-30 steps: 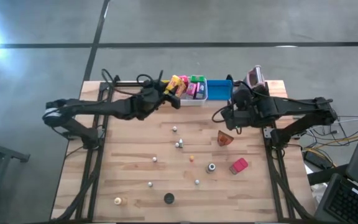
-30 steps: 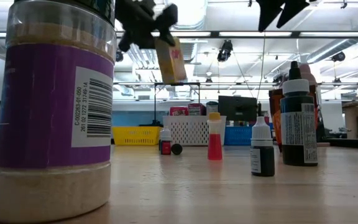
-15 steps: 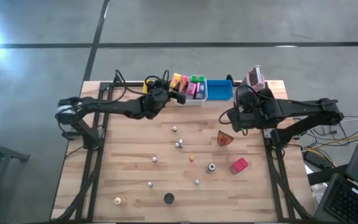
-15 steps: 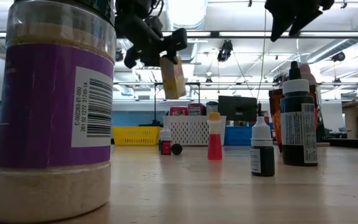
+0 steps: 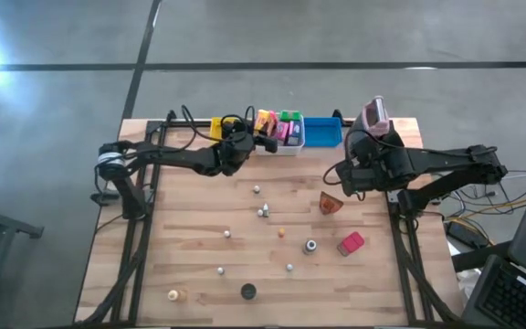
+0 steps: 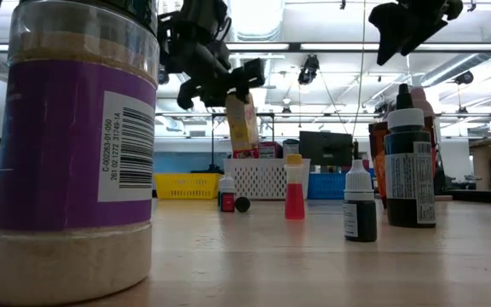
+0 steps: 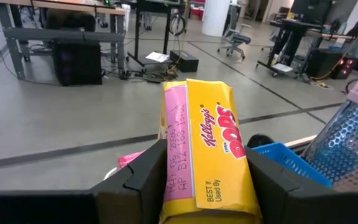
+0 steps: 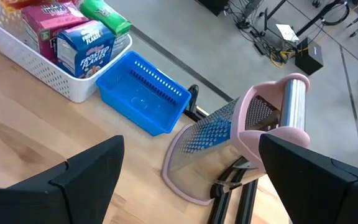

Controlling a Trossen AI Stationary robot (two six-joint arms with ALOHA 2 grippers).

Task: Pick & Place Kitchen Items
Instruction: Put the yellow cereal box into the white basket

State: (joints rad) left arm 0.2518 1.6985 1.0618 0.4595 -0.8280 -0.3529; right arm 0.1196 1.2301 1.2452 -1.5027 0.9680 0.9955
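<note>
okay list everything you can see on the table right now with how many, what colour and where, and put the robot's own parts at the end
cereal box: one, yellow and pink, held in the air near the white bin
white bin: one, far edge, holding pink, blue and green boxes
blue bin: one, empty, beside the white bin
yellow bin: one, far edge
grater: one, pink, far right corner
red packet: one, right side
brown packet: one, right of centre
small bottles: several, scattered mid-table
left gripper: shut on the cereal box
right gripper: open, above the table's right side
</note>
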